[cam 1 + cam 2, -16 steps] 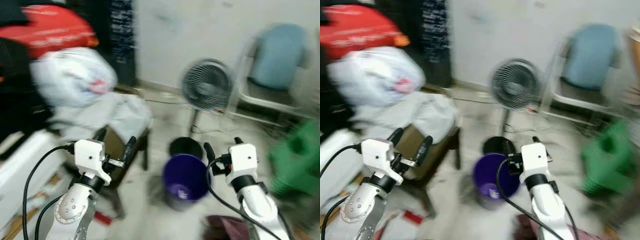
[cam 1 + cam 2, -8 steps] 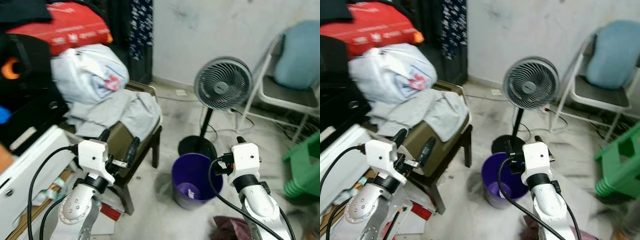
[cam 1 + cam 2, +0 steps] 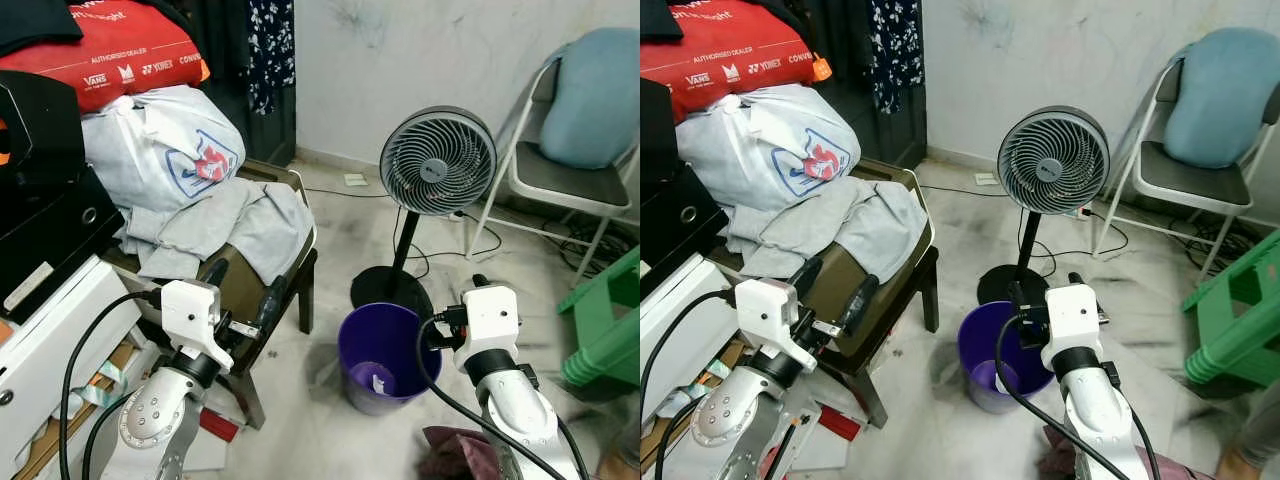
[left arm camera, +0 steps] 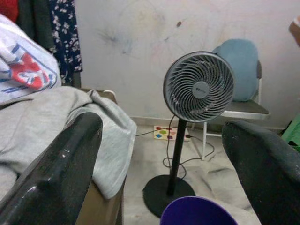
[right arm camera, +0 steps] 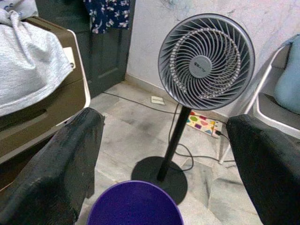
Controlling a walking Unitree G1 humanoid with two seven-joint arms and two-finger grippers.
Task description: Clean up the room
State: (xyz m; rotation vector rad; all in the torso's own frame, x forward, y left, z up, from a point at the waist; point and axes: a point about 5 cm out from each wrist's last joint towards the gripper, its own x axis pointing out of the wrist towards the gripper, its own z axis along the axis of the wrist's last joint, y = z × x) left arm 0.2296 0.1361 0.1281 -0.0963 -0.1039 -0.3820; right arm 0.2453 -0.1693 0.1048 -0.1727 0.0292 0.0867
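Standing on the floor between your two arms, the purple bin [image 3: 383,356] sits just in front of the grey pedestal fan's [image 3: 437,162] round black base. Your left tool [image 3: 243,288] hovers before the brown chair [image 3: 256,300] heaped with grey clothing [image 3: 220,228] and a white bag [image 3: 160,150]; its fingers are spread wide, holding nothing. Your right tool [image 5: 159,168] hangs to the right of the bin, likewise agape and empty. A green stool [image 3: 606,325] stands to your right.
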